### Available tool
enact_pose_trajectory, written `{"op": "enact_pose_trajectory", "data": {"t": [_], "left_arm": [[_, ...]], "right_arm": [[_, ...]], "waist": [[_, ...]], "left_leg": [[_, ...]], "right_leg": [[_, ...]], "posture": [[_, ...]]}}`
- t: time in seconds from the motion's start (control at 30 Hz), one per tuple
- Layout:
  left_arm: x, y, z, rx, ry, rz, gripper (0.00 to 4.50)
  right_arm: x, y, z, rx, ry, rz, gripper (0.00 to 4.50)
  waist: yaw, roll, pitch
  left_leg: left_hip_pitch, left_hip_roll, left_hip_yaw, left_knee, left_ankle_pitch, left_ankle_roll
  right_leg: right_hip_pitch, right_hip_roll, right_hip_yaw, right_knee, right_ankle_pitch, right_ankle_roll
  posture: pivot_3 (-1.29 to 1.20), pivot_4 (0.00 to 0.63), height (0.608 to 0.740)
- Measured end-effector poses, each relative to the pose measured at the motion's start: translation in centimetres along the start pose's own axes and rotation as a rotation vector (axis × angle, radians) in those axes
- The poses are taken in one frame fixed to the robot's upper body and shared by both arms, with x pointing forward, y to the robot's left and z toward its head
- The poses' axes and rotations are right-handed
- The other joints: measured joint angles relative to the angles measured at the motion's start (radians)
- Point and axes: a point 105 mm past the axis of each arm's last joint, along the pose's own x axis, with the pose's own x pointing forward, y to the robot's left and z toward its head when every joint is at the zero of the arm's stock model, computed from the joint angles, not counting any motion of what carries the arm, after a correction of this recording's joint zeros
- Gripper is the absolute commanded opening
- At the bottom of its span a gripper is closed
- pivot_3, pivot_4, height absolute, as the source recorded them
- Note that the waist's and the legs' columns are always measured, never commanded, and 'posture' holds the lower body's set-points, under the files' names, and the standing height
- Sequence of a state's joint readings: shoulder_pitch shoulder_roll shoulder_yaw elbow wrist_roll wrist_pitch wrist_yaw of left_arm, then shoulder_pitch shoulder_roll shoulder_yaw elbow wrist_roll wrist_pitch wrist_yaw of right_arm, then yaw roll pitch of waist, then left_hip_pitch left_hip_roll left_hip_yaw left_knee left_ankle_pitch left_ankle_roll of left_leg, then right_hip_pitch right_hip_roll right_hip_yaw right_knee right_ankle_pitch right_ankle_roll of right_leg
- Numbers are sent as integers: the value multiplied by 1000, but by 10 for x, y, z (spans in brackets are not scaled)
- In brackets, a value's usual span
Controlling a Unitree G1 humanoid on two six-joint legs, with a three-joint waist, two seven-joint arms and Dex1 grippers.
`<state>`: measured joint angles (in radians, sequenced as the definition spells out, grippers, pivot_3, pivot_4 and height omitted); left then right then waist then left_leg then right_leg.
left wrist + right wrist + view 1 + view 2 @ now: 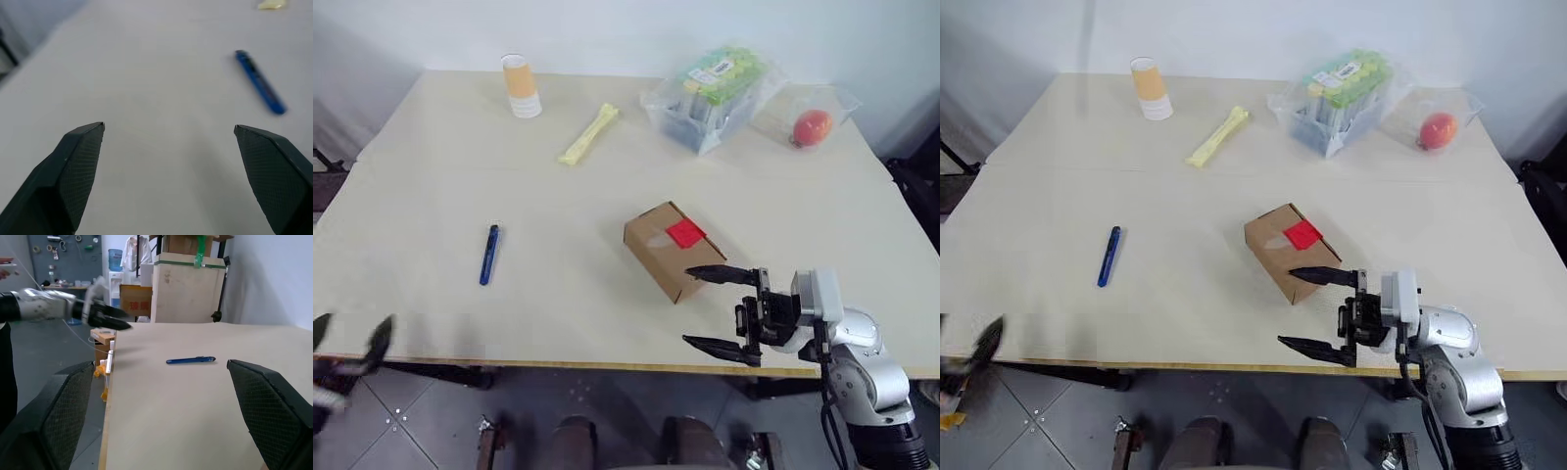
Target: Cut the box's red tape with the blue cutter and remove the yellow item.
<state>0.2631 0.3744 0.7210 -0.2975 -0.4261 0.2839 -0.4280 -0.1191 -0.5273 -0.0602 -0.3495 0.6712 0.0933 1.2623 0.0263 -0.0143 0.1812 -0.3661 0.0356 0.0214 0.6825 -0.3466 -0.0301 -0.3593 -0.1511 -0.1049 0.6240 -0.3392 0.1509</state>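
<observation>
1. Left eye view: The box [672, 250] sits closed near the table's [431, 176] front edge, right of centre. The red tape [685, 233] lies intact across its lid seam. The blue cutter [488, 254] lies flat on the table, well apart from the box, on the left. The right gripper [717, 309] hangs at the front edge just beside the box, jaws spread wide, empty. The left gripper [352, 345] is off the table's front-left corner, blurred, holding nothing.

2. Right eye view: Same layout. The tape is uncut and the flaps are down. The yellow item cannot be seen; it is presumably inside the box.

3. Left wrist view: The left gripper's fingers [73, 171] stand wide apart with bare table between them. The cutter lies ahead, untouched.

4. Right wrist view: The right gripper's fingers [274, 406] stand wide apart, empty. The cutter rests on the table beyond them; the left gripper is at the table's front-left corner.

5. Status: No step is complete. Remaining: grasp the cutter, slit the tape, open the flaps, extract the yellow item.
</observation>
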Motion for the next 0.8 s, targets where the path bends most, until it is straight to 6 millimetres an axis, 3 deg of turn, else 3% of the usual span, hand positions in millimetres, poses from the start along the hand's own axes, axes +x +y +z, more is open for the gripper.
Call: {"op": "enact_pose_trajectory", "data": {"t": [0.1, 0.23, 0.47, 0.63, 0.73, 0.8], "left_arm": [[38, -41, 3, -59, 36, -44, 4500], [61, -70, 6, -19, 81, -61, 4500], [76, -79, -10, -2, 200, -3, 4500], [79, -78, -10, -8, 217, 30, 4500], [84, -81, -12, -42, 229, 18, 3968], [87, -79, -13, -42, 242, 17, 3385]], "right_arm": [[2, 0, 0, -14, 20, 26, 4485], [3, 1, -1, -11, 28, 32, 4485], [9, 3, 1, 4, 30, 29, 4485], [13, 3, 5, 3, 30, 2, 4485], [13, 1, 3, 20, 38, -30, 4500], [13, 2, 4, 28, 36, -50, 4500]], "waist": [[-3, -1, -1], [-19, -1, -1], [-23, -1, -1], [-21, -1, -1], [-15, 2, -2], [-9, 4, -4]], "left_leg": [[0, 0, 0, 0, 0, 0], [0, 0, 0, -1, 0, -1], [-1, 0, 0, 0, 0, -1], [0, 0, 0, 0, 0, -1], [0, 0, 0, 0, 0, -1], [0, 0, 0, 0, 0, -1]], "right_leg": [[-1, 0, 0, 1, 0, 0], [-2, 1, 0, 1, 0, 0], [-2, 1, 0, 0, 0, 0], [-1, 1, 0, 0, 0, 0], [-1, 1, 0, 0, 0, 0], [-1, 1, 0, 0, 0, 0]], "posture": [[0, 150, 740], [0, 150, 740], [0, 150, 740], [0, 150, 740], [0, 150, 740], [0, 150, 740]]}}
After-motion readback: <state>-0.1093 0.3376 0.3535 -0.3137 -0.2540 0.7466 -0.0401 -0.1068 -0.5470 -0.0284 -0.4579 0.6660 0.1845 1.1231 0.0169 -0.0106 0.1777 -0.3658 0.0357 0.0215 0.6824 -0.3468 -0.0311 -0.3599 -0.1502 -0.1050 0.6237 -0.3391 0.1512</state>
